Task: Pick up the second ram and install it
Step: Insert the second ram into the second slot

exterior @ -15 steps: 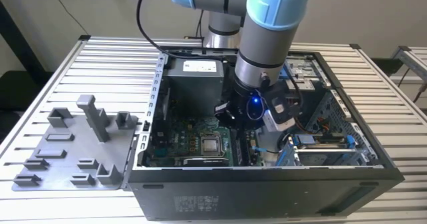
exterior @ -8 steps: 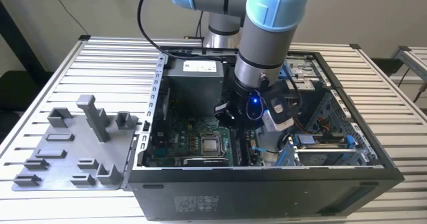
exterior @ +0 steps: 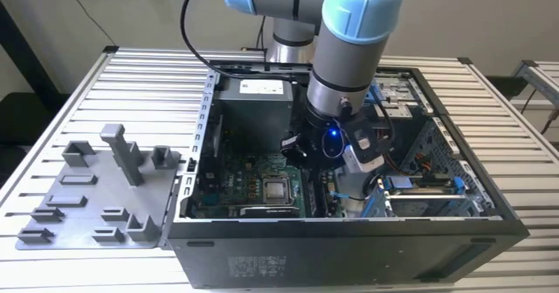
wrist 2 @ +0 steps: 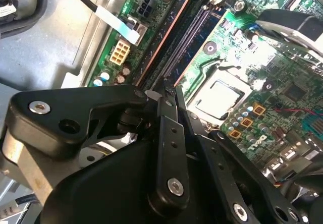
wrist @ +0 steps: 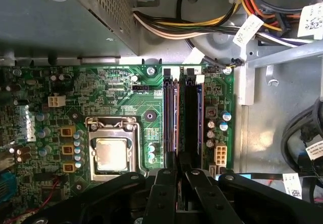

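On the exterior view's left, a grey holder tray (exterior: 96, 195) with upright posts and low clips lies on the slatted metal table (exterior: 52, 110), just beside the open computer case (exterior: 349, 241). In the middle of that view the green motherboard (exterior: 253, 185) lies in the case bottom with the processor showing in its socket (exterior: 276, 189). Further toward the exterior view's right, the arm (exterior: 349, 51) reaches down into the case, its wrist low over the memory-slot side of the board, and a blue drive bay (exterior: 419, 198) sits beyond it.

In the first wrist view the processor socket (wrist: 111, 151) is beside the row of memory slots (wrist: 181, 118). A stick with a purple-blue edge stands seated in one slot, and the neighbouring slot (wrist: 191, 118) looks dark. The gripper (wrist: 181, 181) hangs right over the near end of these slots, its black fingers (wrist: 164, 193) drawn close together with only a narrow gap between them. A thin reddish edge shows in that gap, but I cannot tell whether this is the second ram (wrist: 177, 196) held between them or part of the slots behind.

In the second wrist view the fingers (wrist 2: 169, 133) meet tip to tip just above the slot row (wrist 2: 181, 42), with a white power connector (wrist 2: 120, 52) close by
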You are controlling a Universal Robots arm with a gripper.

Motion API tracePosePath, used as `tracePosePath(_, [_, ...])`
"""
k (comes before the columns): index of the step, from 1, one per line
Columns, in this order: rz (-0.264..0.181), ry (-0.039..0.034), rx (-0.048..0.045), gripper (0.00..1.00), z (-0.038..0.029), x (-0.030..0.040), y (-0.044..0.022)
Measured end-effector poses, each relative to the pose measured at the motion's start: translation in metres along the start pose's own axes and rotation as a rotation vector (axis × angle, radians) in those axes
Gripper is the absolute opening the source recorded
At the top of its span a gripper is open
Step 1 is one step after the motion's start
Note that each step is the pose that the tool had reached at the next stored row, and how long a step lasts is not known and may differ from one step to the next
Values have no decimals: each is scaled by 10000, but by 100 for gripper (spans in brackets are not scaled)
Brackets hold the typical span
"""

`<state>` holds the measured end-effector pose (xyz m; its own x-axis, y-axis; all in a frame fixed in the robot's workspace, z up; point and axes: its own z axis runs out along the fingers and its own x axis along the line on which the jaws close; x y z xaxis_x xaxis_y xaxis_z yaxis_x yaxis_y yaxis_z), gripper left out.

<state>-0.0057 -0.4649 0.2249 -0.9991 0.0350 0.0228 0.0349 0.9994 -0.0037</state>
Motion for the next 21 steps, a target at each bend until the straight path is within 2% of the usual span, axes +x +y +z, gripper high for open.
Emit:
tracePosePath(7, [-32, 1, 2, 14, 1, -1, 7])
tracePosePath(11, [-425, -1, 12, 14, 1, -1, 8])
tracePosePath(17, [-454, -1, 12, 14, 66, -2, 8])
tracePosePath(21, [-454, -1, 14, 14, 72, -2, 8])
